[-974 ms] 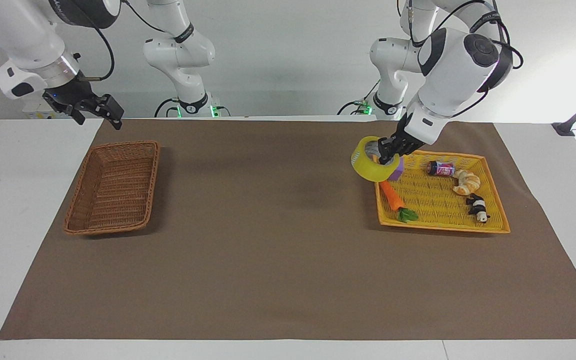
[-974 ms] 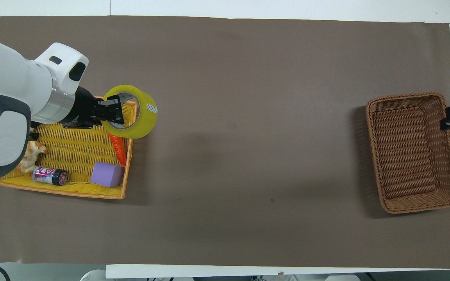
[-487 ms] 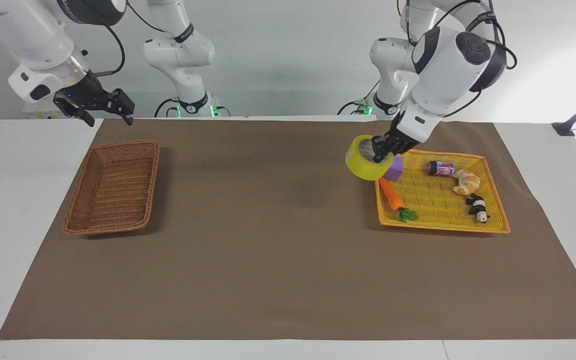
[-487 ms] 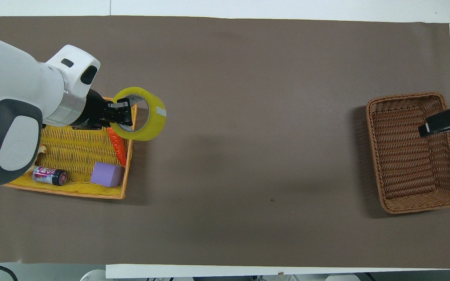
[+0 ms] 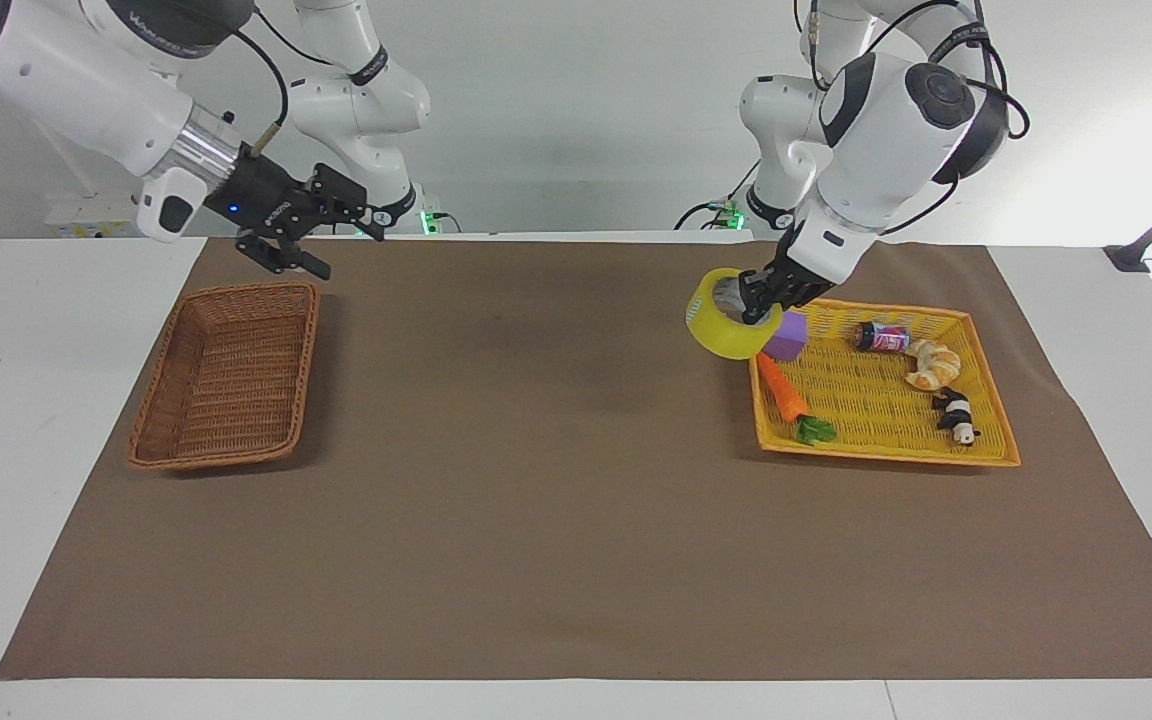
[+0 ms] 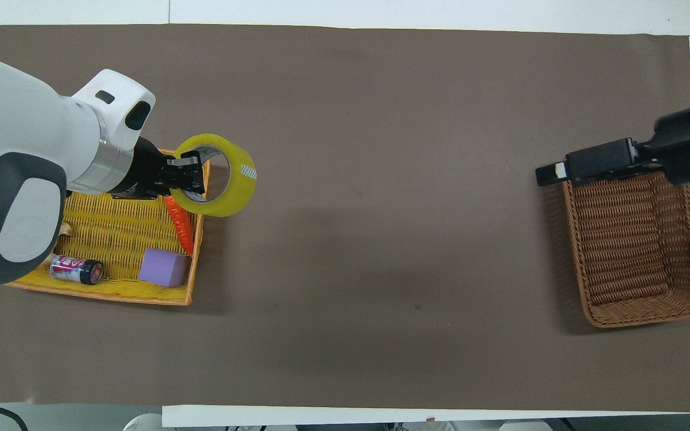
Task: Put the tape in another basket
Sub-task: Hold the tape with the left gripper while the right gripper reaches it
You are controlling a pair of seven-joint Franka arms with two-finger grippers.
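My left gripper (image 5: 754,300) is shut on the tape (image 5: 721,330), a wide yellow roll. One finger is inside the core and one is outside. The tape hangs in the air over the edge of the yellow tray (image 5: 886,455) that faces the table's middle. In the overhead view the left gripper (image 6: 192,177) and the tape (image 6: 236,193) show over the tray's corner. The brown wicker basket (image 5: 151,395) lies empty at the right arm's end. My right gripper (image 5: 346,250) is open and raised over the basket's edge (image 6: 650,314) toward the table's middle, and it also shows in the overhead view (image 6: 545,175).
The yellow tray (image 6: 99,296) holds a carrot (image 5: 786,398), a purple block (image 5: 788,338), a can (image 5: 881,337), a croissant (image 5: 933,365) and a panda toy (image 5: 954,415). A brown mat covers the table between tray and basket.
My right arm has swung in from beyond the table's end to above the basket's edge toward the middle. My left gripper has carried the tape slightly toward the table's middle.
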